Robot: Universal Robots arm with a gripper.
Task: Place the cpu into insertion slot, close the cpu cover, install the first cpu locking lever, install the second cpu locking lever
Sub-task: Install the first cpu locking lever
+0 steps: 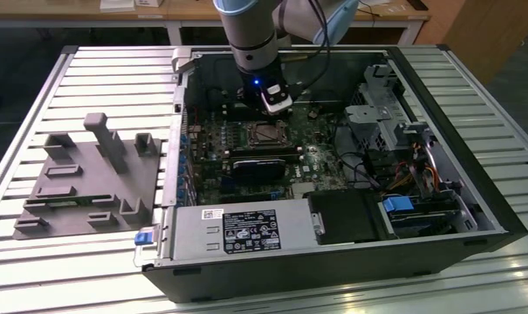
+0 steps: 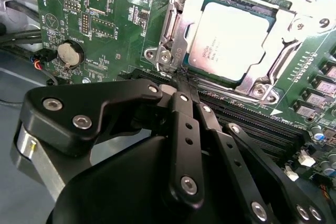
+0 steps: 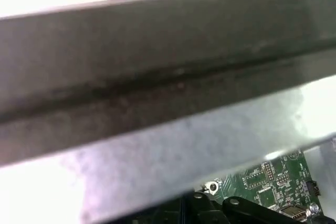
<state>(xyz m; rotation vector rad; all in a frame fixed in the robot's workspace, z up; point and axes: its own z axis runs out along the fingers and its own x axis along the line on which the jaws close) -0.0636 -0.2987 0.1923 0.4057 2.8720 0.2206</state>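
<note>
Effector: black multi-link gripper (image 2: 181, 83), fingers drawn together, tips at socket corner.
Chip: small flat square silvery-tan cpu (image 2: 231, 38), seated in square metal-rimmed insertion slot (image 1: 265, 134).
Lid: thin silvery windowed cpu cover (image 2: 184, 19), down over chip edges.
Surround: green circuit board (image 2: 105, 30), black tower case (image 1: 334, 275).

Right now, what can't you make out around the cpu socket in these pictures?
Second wrist view: the gripper covers one corner of the cpu cover; any levers there are hidden.
First wrist view: a grey case wall blocks most of the motherboard.
Exterior view: the insertion slot is too small to judge its levers.
</note>
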